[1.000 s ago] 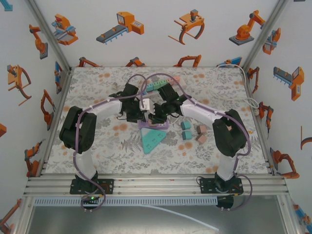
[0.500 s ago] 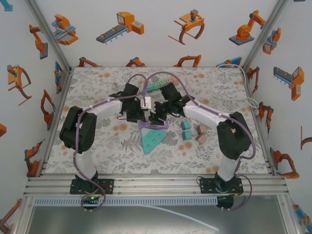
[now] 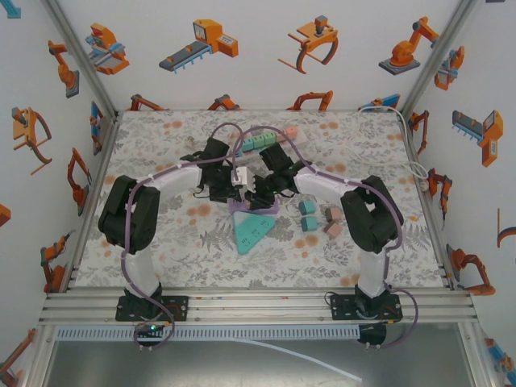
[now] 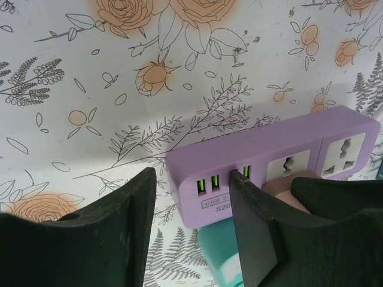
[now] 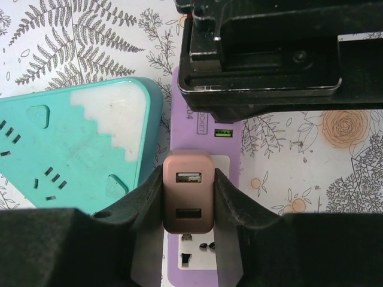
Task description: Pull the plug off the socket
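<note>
— Where is the left pincer [image 4: 191, 176]?
— At the USB end of the purple socket [image 4: 209, 161], jaws apart, with the flowered desk [image 4: 90, 78] showing in the gap. One finger [image 4: 254, 227] crosses the socket's front; I cannot tell if it presses there
— And the socket?
— Mid-desk, well clear of every edge. A teal triangular strip [image 5: 66, 155] lies just beside it, on the side toward the near edge
— The plug?
— The pinkish-brown plug [image 5: 188, 203] is seated in the socket, USB ports facing up. The right pincer [image 5: 188, 176] is closed on it, one finger against each flank
— Further right?
— Two teal blocks [image 3: 307, 223] and two brown blocks [image 3: 333, 229], apart from the socket
</note>
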Robot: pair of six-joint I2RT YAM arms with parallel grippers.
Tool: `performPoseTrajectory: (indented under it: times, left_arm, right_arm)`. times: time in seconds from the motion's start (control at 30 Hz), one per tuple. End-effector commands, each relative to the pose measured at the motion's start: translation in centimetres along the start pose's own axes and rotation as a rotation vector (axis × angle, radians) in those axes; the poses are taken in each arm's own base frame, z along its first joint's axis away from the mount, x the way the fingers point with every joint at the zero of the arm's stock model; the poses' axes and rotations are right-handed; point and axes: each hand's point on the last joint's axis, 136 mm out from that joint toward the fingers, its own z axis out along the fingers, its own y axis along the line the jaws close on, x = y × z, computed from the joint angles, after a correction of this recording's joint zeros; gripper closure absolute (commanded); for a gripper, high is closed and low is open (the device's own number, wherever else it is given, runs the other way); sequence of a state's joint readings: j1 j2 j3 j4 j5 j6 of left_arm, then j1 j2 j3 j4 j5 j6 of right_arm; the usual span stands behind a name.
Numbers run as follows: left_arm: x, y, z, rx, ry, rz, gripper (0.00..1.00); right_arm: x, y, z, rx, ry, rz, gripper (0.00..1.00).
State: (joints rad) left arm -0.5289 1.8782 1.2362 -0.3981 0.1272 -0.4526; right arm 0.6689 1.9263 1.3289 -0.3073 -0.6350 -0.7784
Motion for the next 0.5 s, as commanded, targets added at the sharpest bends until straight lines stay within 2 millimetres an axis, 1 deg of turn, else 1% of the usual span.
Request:
performPoseTrajectory:
  times: [0.0,0.07,0.17,0.23,0.3,0.37,0.47]
  left_arm:
    - [8.2,8.6,3.4,-0.322,0.245,0.053,0.5]
    - [8.8,9.0,3.5,-0.335,0.258,0.056,0.51]
    - [9.5,9.5,3.6,-0.358,0.271,0.063,0.51]
    - [9.8,9.8,3.6,-0.373,0.273,0.065,0.51]
    - [10.0,10.1,3.6,-0.388,0.276,0.071,0.51]
    - [9.9,10.3,3.5,-0.401,0.273,0.075,0.51]
    - [9.8,10.4,3.4,-0.415,0.272,0.085,0.5]
  right_arm:
    - [-3.5,-0.1,-1.6,-0.013,-0.076,-0.031,0.94]
    - [-4.7,-0.4,-2.3,-0.006,-0.1,-0.034,0.98]
    - [-6.4,-0.9,-3.4,0.017,-0.127,-0.039,1.0]
    - [-7.1,-1.2,-3.9,0.029,-0.139,-0.041,1.0]
    - [-7.0,-1.3,-3.9,0.035,-0.132,-0.049,1.0]
    - [-6.1,-1.4,-3.5,0.042,-0.103,-0.05,1.0]
    - [-5.8,-0.8,-3.2,0.026,-0.088,-0.058,1.0]
